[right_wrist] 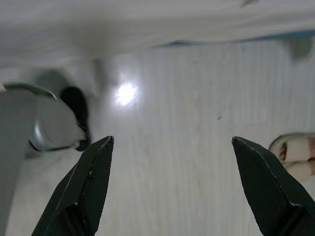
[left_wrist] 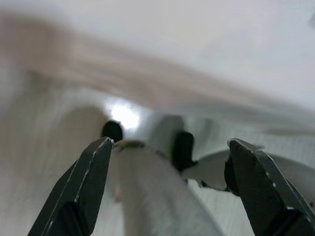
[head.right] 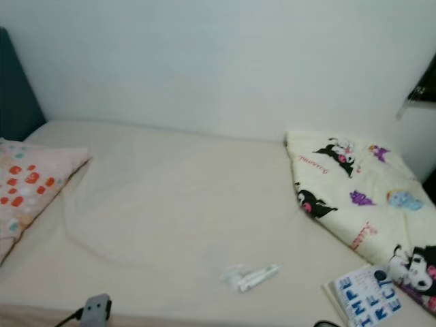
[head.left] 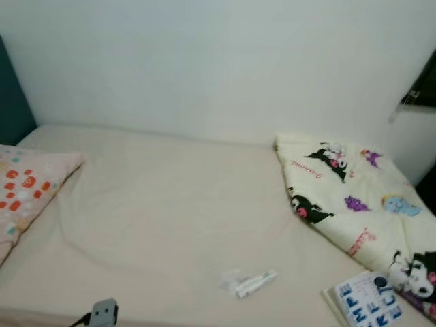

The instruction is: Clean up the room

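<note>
The crumpled clear wrapper [head.left: 246, 282] lies near the bed's [head.left: 170, 204] front edge, left of a book [head.left: 364, 304] — thin and slippery, it could slide from either gripper, left [left_wrist: 167, 187] and right [right_wrist: 170, 184] both hanging idle, jaws apart.

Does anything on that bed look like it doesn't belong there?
Yes: a crumpled clear wrapper lies loose on the sheet near the front edge, and a book sits at the front right corner by the bunched cartoon-print quilt.
</note>
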Tool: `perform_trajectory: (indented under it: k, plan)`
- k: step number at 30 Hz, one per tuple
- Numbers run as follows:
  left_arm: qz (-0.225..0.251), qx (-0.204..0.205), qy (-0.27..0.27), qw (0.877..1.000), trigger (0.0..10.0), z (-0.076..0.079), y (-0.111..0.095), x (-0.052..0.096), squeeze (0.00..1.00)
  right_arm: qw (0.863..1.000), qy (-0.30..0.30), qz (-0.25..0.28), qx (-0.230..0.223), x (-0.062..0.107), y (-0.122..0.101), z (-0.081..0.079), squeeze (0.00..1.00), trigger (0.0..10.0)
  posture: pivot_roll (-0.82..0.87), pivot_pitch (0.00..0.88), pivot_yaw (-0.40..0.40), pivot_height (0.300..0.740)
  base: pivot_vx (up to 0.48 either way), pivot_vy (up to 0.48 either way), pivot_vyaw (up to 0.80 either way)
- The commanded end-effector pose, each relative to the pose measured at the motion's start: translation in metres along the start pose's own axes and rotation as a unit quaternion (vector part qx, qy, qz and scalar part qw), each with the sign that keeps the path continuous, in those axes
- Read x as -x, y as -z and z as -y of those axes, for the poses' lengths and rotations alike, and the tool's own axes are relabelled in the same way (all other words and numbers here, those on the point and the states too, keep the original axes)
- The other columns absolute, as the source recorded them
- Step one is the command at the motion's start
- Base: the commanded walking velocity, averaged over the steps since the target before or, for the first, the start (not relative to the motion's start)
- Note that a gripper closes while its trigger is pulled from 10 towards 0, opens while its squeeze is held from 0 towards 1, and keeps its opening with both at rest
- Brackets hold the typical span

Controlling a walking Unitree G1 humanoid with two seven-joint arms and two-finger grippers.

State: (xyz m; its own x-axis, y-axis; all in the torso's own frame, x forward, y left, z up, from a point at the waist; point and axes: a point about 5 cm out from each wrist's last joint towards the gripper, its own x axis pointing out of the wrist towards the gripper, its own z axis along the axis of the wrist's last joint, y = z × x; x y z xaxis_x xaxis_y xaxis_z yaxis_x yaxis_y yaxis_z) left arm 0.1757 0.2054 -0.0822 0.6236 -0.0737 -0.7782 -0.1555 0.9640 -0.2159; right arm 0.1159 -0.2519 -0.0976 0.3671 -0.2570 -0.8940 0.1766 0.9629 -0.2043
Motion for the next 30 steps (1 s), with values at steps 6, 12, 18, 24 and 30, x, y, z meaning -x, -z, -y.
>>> perform_trajectory:
  k: [6, 12, 18, 24, 30]
  plan:
    - [0.025, -0.012, 0.021, 0.999, 10.0, 0.009, -0.015, -0.004, 0.0, 1.0, 0.008, 0.02, -0.019, -0.001, -0.015, -0.001, 0.0, 10.0, 0.0, 0.0, -0.067, 0.74, 0.0, -0.48, 0.0]
    - [0.042, -0.021, 0.034, 0.998, 10.0, 0.015, -0.026, -0.007, 0.0, 0.999, 0.008, 0.041, -0.028, -0.002, -0.031, -0.003, 0.0, 10.0, -0.01, 0.0, -0.064, 0.74, 0.0, -0.415, 0.0]
    - [0.085, -0.029, 0.056, 0.994, 10.0, 0.027, -0.05, -0.011, 0.0, 0.999, 0.006, 0.047, -0.027, -0.002, -0.037, -0.004, 0.0, 10.0, -0.01, 0.0, -0.071, 0.74, 0.0, -0.042, 0.0]
    - [0.119, -0.046, 0.08, 0.989, 10.0, 0.037, -0.071, -0.012, 0.0, 0.999, 0.008, 0.041, -0.027, -0.002, -0.036, -0.004, 0.0, 10.0, -0.01, 0.0, -0.07, 0.74, 0.0, 0.0, 0.0]
    - [0.142, -0.092, 0.099, 0.981, 10.0, 0.05, -0.085, -0.013, 0.0, 1.0, 0.017, 0.019, -0.014, -0.002, -0.03, -0.004, 0.0, 10.0, -0.01, 0.0, -0.067, 0.73, 0.0, 0.0, 0.0]
